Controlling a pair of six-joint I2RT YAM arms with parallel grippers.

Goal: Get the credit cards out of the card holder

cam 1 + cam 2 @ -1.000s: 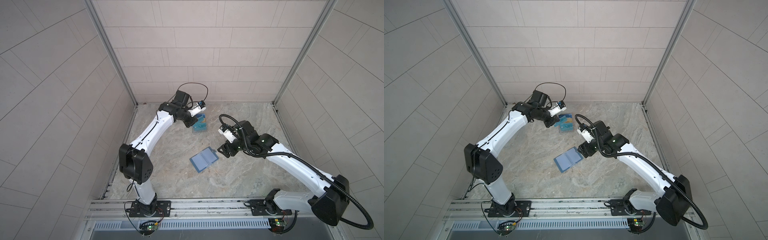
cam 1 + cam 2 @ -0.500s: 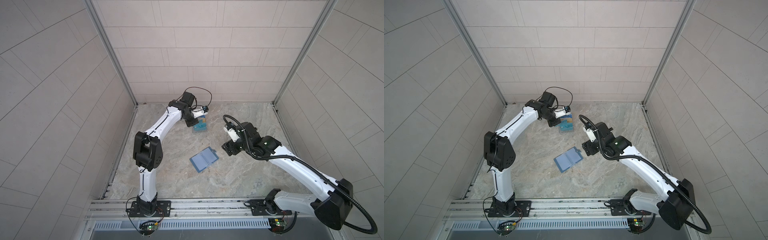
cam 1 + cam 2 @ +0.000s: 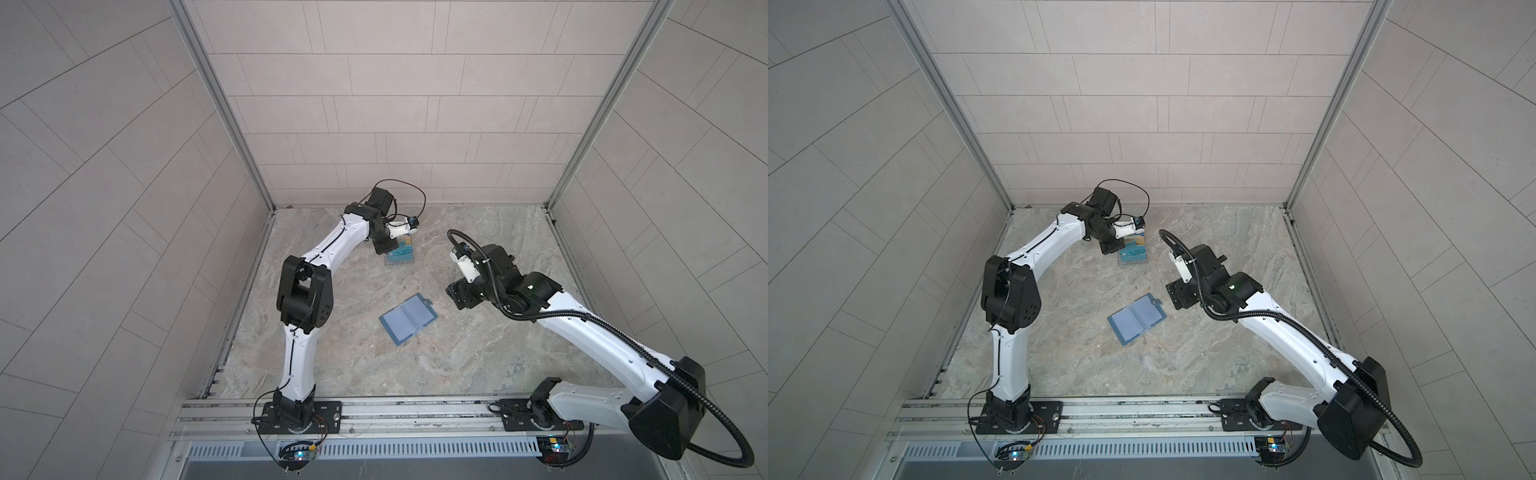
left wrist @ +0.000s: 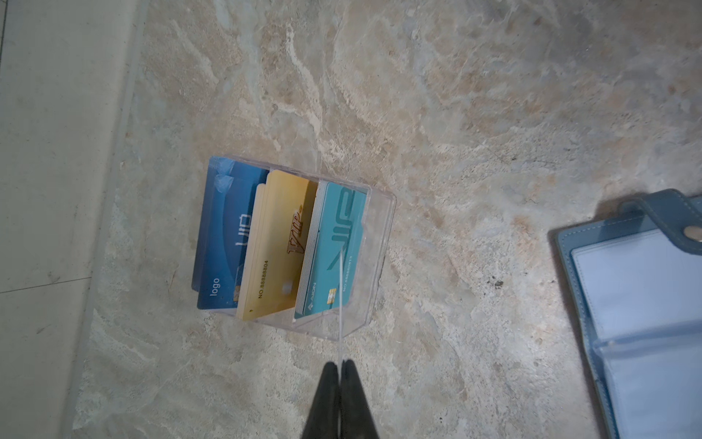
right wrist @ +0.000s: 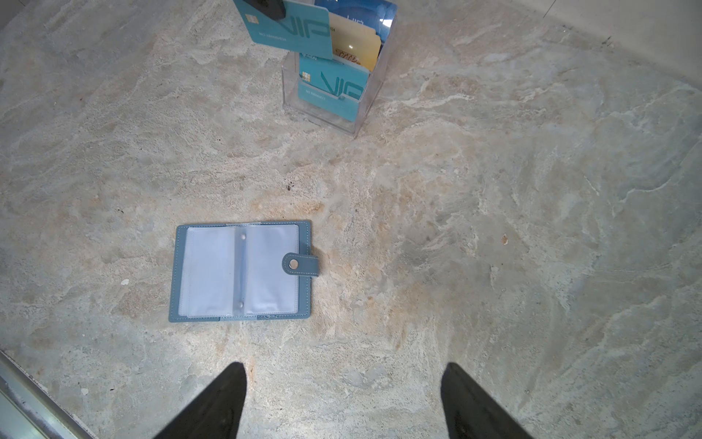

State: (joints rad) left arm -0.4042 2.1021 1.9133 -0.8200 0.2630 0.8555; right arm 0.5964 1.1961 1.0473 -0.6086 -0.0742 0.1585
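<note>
The teal-blue card holder [image 3: 409, 319] [image 3: 1137, 319] lies open and flat mid-table, its clear sleeves [image 5: 243, 271] showing no card. My left gripper [image 4: 339, 365] is shut on a teal credit card [image 5: 300, 34], held just above the stand; the left wrist view shows it edge-on as a thin pale line [image 4: 341, 304]. In both top views that gripper [image 3: 381, 248] [image 3: 1106, 247] sits at the stand's left side. My right gripper [image 5: 343, 366] stands open and empty, to the right of the card holder [image 3: 459, 297] [image 3: 1177, 297], not touching it.
A clear tiered stand [image 3: 400, 253] [image 4: 380, 243] near the back wall holds blue, gold and teal cards. Tiled walls close the table [image 3: 478, 353] on three sides; a metal rail [image 3: 395, 411] runs along the front.
The left arm's elbow swung in toward the middle while its gripper stayed by the stand with the card. The right gripper drew back a little to the right of the card holder.
</note>
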